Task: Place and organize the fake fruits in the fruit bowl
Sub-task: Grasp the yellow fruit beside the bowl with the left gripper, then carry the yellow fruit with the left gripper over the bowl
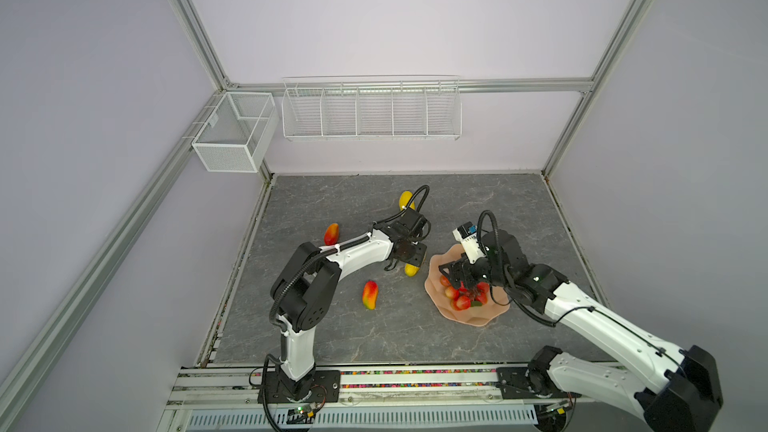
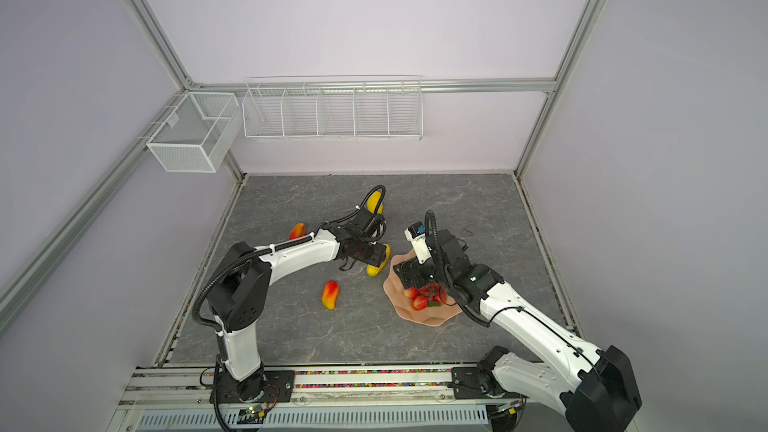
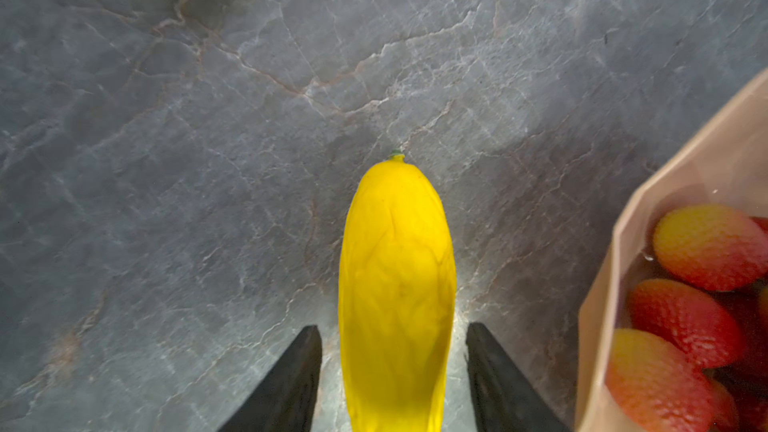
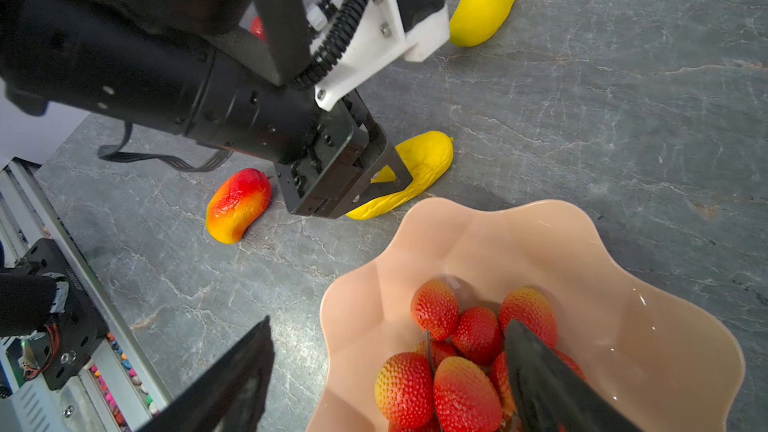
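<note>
Fingers [image 3: 291, 380] of left gripper [image 3: 392, 326] straddle yellow fruit [image 3: 397, 268], not touching; right gripper [image 4: 387, 320] gapes wide over red bunch [image 4: 436, 309] in bowl [image 4: 623, 284].

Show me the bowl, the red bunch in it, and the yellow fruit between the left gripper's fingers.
bowl [image 4: 623, 284]: right wrist view, bare inner wall.
red bunch [image 4: 478, 334]: right wrist view, a middle berry.
yellow fruit [image 3: 397, 276]: left wrist view, middle of its body.

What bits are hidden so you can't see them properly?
Both top views: left tool covers most of the near yellow fruit; left wrist view: picture edge cuts it.
Right wrist view: left arm hides most of the far red-orange fruit.
Left wrist view: picture edge cuts the fruit bowl.
</note>
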`<control>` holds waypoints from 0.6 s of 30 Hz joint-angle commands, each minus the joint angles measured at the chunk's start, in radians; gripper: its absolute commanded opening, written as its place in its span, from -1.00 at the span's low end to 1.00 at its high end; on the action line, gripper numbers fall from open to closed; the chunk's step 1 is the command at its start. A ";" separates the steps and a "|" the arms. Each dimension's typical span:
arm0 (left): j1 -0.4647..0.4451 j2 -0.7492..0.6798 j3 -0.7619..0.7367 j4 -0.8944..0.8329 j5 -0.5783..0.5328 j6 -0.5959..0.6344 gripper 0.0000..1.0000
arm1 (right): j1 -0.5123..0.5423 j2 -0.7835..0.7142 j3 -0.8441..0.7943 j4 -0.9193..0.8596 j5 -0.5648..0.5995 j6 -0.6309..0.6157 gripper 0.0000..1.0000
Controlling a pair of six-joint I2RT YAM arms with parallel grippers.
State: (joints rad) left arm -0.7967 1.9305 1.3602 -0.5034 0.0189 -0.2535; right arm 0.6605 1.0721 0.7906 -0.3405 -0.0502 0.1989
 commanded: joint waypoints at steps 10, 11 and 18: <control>0.025 0.003 0.014 0.014 0.013 -0.014 -0.26 | -0.022 -0.029 -0.035 0.008 -0.023 -0.005 0.77; 0.025 -0.011 0.008 0.015 0.006 -0.014 -0.28 | -0.024 -0.040 -0.038 0.005 -0.022 -0.004 0.76; 0.016 -0.141 -0.002 -0.025 0.041 -0.006 -0.32 | -0.046 -0.145 -0.079 -0.066 0.003 0.029 0.77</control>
State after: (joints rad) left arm -0.7734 1.8694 1.3613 -0.5117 0.0296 -0.2604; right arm 0.6254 0.9657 0.7418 -0.3565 -0.0566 0.2077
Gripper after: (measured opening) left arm 0.341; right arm 0.884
